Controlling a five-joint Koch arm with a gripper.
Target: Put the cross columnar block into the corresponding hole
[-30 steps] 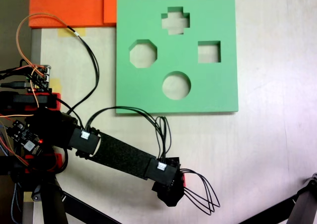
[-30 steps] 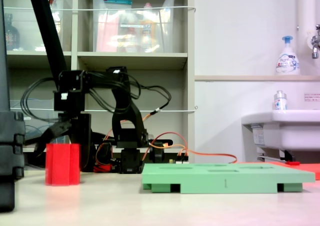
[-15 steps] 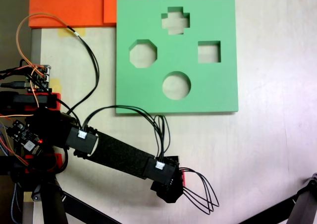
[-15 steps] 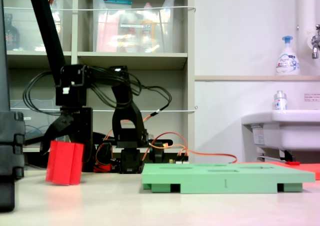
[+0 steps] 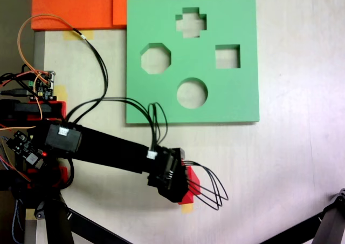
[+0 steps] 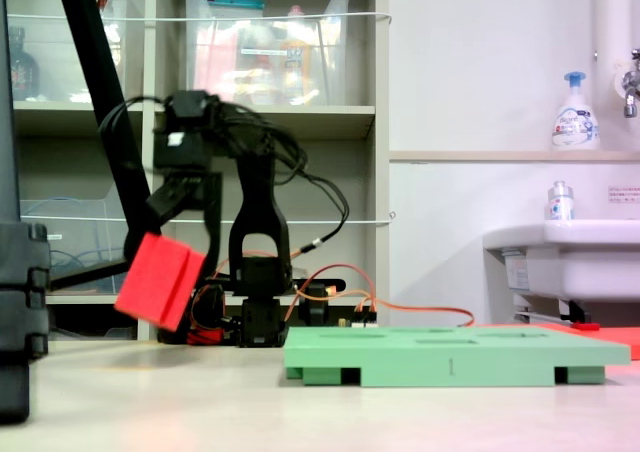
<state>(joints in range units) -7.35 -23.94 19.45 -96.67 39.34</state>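
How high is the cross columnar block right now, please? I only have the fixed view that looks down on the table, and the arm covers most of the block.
Observer: In a fixed view from the side, the cross columnar block hangs clear of the table, held at its upper end by the gripper.
Operator: Thank you. Is it hanging upright?
Observer: No, it is tilted, with its lower end swung away from the green foam board.
Operator: Is it above the board's height?
Observer: Its lowest corner looks roughly level with the board's top face, off to the board's left in that view.
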